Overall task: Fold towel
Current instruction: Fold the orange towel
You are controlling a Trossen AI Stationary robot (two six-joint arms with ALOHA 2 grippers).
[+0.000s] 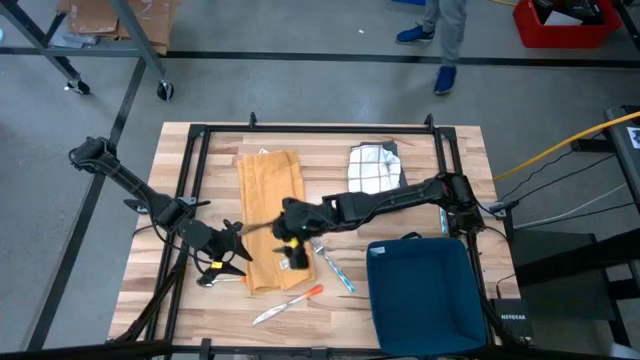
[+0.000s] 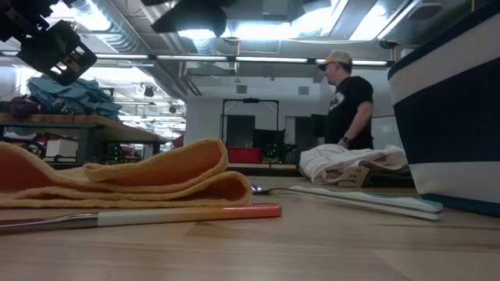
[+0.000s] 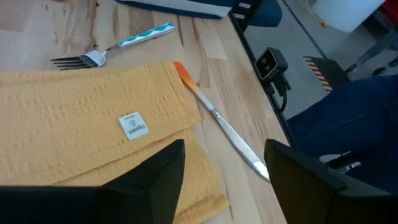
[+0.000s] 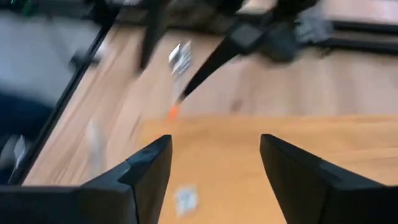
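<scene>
The orange towel point(image 1: 268, 190) lies on the wooden table as a long strip folded in layers, running from the far side to the near side. In the low view its folded near end point(image 2: 141, 179) bulges up. A white label point(image 3: 132, 126) sits on its top layer. My left gripper point(image 1: 238, 258) stands open at the towel's near left edge, its fingers point(image 3: 155, 180) over the towel's near corner. My right gripper point(image 1: 293, 258) hangs open above the towel's near part point(image 4: 249, 149), coming from the right, with nothing between its fingers.
A knife with an orange handle point(image 1: 290, 303) and a fork with a teal handle point(image 1: 335, 268) lie near the towel's near end. A dark blue bin point(image 1: 425, 290) stands at the near right. A white checked cloth point(image 1: 372, 168) lies at the far right. A person point(image 2: 348, 101) stands beyond the table.
</scene>
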